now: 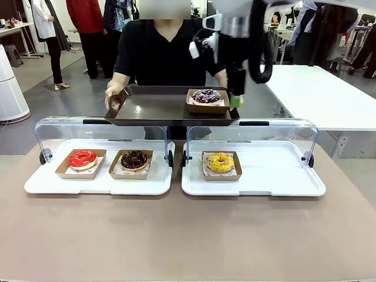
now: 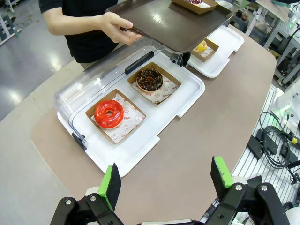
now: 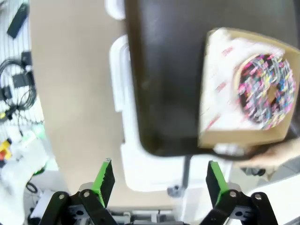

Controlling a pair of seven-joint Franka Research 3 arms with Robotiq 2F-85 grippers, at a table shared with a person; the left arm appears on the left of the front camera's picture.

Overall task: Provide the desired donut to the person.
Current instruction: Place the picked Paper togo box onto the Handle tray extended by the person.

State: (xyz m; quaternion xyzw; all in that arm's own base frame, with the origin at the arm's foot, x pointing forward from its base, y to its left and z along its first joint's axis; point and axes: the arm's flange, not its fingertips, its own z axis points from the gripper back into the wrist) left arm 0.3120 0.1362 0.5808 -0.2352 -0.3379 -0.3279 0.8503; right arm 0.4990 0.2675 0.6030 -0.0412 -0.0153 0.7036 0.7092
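Sprinkled donut point(image 1: 207, 96), sitting boxed on the person's tray point(image 1: 147, 109), just left of the right gripper point(image 3: 157, 173), which is hovering spread, empty.

Our front camera sits at the near edge of the worktop point(image 1: 176, 235), facing 12 o'clock toward the person point(image 1: 158, 53). Our left wrist camera looks down from well back, dark tray point(image 2: 173, 23) at 1 o'clock; our right wrist camera hangs close above it
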